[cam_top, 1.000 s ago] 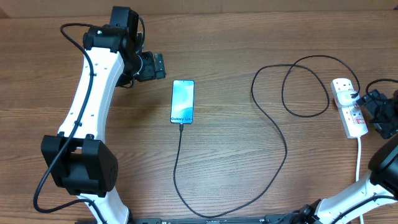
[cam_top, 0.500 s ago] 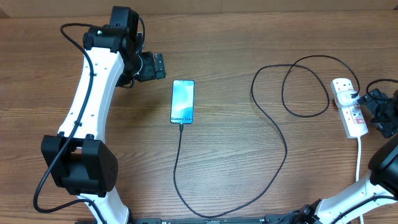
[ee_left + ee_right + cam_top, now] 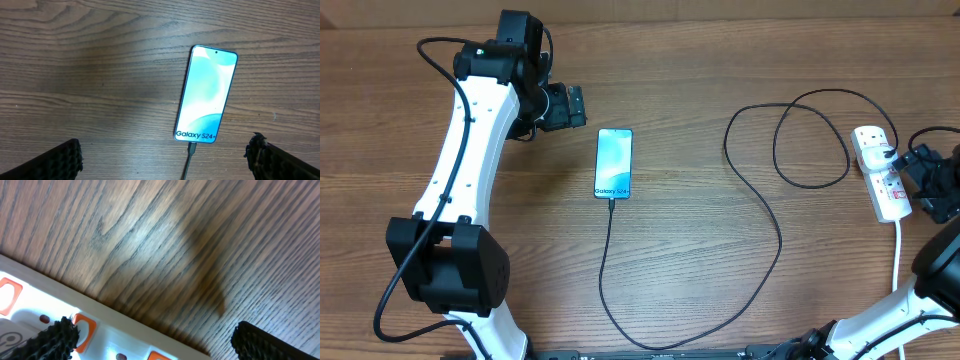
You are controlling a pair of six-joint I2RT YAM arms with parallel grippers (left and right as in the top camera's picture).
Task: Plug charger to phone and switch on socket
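Overhead, the phone (image 3: pixel 614 164) lies lengthwise 12 to 6 o'clock, charger (image 3: pixel 603 270) at its 6 o'clock end; left gripper (image 3: pixel 580 106) and right gripper (image 3: pixel 150 330) spread wide.

The phone (image 3: pixel 206 95) lay face up and slightly tilted on the wooden worktop (image 3: pixel 100 75), its screen lit and reading "Galaxy S24+". The charger (image 3: pixel 189 159) met the phone's lower edge with its connector tip. The left gripper (image 3: pixel 162 152) hung above the worktop, fingers (image 3: pixel 60 162) spread wide, touching nothing.

Both end effectors (image 3: pixel 165 150) (image 3: pixel 152 327) agape, empty
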